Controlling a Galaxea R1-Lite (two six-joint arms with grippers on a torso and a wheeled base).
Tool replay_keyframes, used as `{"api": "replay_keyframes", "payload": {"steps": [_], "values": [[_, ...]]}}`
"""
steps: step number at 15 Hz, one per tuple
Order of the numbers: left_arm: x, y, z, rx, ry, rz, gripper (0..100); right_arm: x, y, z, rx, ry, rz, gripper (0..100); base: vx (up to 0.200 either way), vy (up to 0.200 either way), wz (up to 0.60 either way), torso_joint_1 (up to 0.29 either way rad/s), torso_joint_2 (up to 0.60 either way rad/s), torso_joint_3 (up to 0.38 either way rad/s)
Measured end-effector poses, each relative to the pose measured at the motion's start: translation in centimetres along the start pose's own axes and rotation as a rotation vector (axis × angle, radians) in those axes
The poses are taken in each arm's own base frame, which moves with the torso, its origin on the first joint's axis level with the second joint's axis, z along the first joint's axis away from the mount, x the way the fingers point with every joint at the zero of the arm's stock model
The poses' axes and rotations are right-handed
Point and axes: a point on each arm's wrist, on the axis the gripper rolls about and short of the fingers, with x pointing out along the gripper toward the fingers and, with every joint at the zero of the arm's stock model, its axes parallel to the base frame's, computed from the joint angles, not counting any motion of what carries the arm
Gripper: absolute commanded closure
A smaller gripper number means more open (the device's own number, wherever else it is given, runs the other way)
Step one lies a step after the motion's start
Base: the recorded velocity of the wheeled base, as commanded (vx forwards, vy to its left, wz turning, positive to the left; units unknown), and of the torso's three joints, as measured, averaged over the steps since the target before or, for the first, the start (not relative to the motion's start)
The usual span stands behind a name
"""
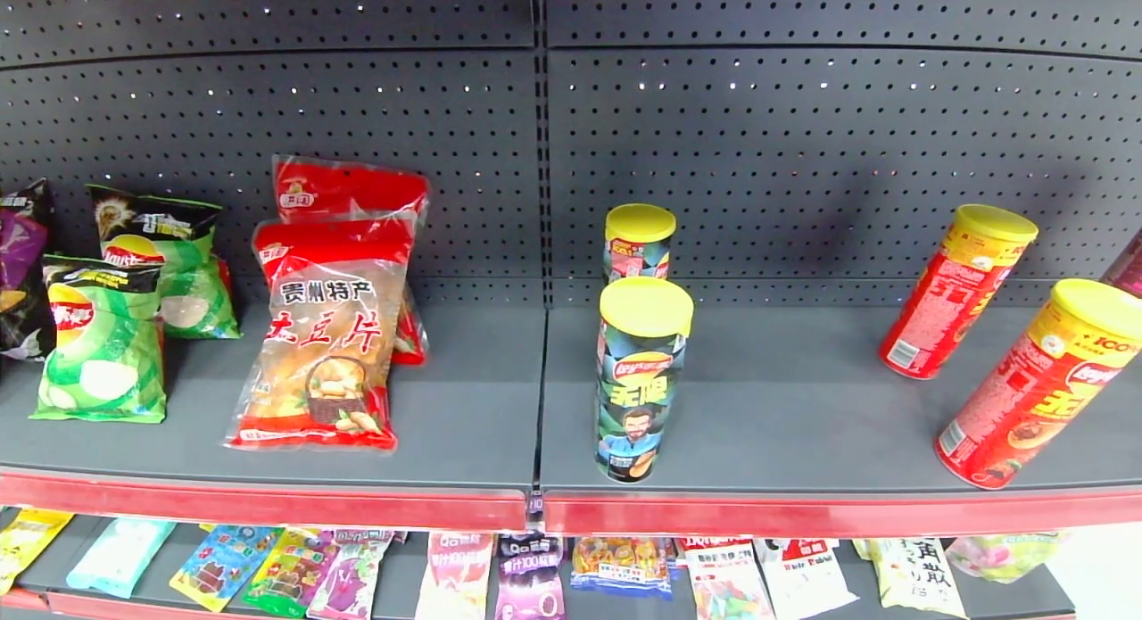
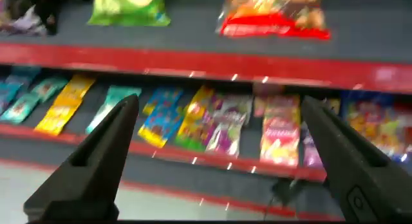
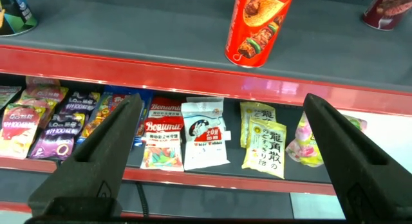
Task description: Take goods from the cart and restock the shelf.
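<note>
The grey shelf [image 1: 464, 406] with a red front edge holds goods. At its left stand green chip bags [image 1: 107, 348]. Two clear-and-red snack bags [image 1: 326, 334] lean at centre-left. Two dark cans with yellow lids [image 1: 641, 379] stand in the middle. Two red cans [image 1: 1035, 397] stand at the right. My left gripper [image 2: 219, 153] is open and empty, low in front of the shelf below. My right gripper [image 3: 222, 153] is also open and empty, below the front red can [image 3: 257, 28].
A lower shelf [image 1: 419, 593] carries a row of small candy and snack packets [image 1: 526, 575]. Bare shelf surface lies between the dark cans and the red cans [image 1: 785, 397]. A perforated dark back panel [image 1: 714, 156] closes the rear.
</note>
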Motion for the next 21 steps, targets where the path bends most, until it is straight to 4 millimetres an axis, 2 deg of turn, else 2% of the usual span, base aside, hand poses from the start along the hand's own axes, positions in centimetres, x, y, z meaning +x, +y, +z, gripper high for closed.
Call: {"api": "replay_keyframes", "payload": {"steps": [3,6,9,21], "values": [[0.4,-0.2,-1.5,-0.033,-0.030,-0.061,0,0.0,0.0,0.0,0.002,-0.004,0.000,0,0.000,0.000,0.00,0.000,0.00,0.000],[0.6,-0.3,-1.5,-0.169,-0.084,-0.074,0,0.0,0.0,0.0,0.004,-0.003,0.001,0,0.000,0.000,0.00,0.000,0.00,0.000],[1.1,-0.4,-2.3,-0.037,-0.108,-0.102,0,0.0,0.0,0.0,0.003,-0.001,0.002,0,0.000,0.000,0.00,0.000,0.00,0.000],[1.3,-0.5,-2.7,-0.033,-0.094,-0.105,0,0.0,0.0,0.0,0.005,-0.002,0.001,0,0.000,0.000,0.00,0.000,0.00,0.000]]}}
